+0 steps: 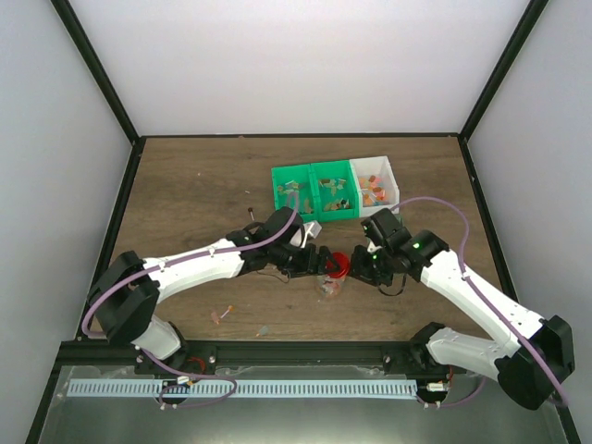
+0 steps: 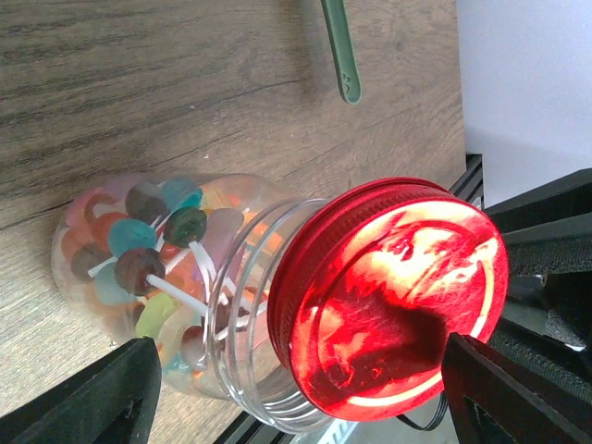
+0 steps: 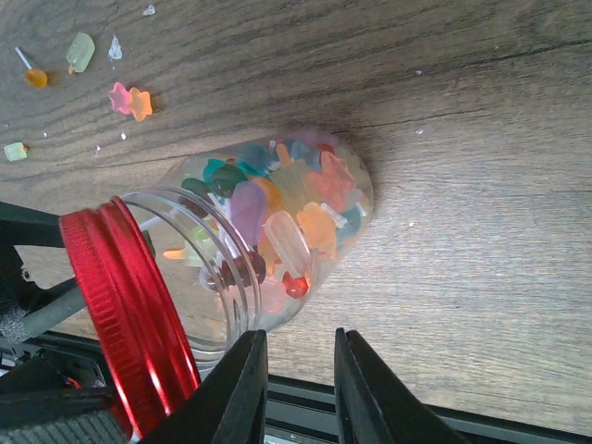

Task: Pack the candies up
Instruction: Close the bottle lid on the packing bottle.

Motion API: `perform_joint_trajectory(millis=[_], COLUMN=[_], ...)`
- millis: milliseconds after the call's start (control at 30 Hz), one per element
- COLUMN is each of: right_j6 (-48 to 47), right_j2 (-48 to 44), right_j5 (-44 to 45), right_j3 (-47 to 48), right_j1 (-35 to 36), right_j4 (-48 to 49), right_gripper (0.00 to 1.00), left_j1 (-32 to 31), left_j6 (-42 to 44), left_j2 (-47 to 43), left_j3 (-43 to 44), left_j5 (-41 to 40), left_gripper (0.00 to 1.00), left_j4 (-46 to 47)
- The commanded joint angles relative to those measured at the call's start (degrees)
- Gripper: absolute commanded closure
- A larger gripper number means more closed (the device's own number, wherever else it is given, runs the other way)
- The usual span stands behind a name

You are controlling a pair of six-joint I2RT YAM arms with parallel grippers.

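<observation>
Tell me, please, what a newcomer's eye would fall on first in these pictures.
The clear jar packed with bright candies catches the eye first, sitting at the front middle of the table between the two arms, a glossy red lid at its mouth. Next come the green bins and the white bin toward the back, and a few loose candies on the wood at front left.
</observation>
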Motion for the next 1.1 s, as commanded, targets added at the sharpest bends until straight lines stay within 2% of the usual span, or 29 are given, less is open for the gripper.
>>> perform_joint_trajectory(millis=[0,667,1067], right_j6=[0.0,-2.3,-2.4], right_j2=[-0.5,2.6,3.0], right_j5=[1.8,7.4,6.9], right_j3=[0.9,4.4,4.4], right_j1=[0.5,0.4,0.4], right_j4=[-1.7,-3.9,-2.7], right_gripper=[0.77,0.76,0.76], left_j1=[-0.3,-0.4,-0.2], left_j6=[0.3,0.9,2.1], left_j2=[1.4,2.9,-2.6], left_j3=[1.7,3.3,2.5], left_j5=[0.1,-0.3,-5.5], left_gripper=[0.15,0.15,0.15], left_j4=[0.0,-1.4,-6.0])
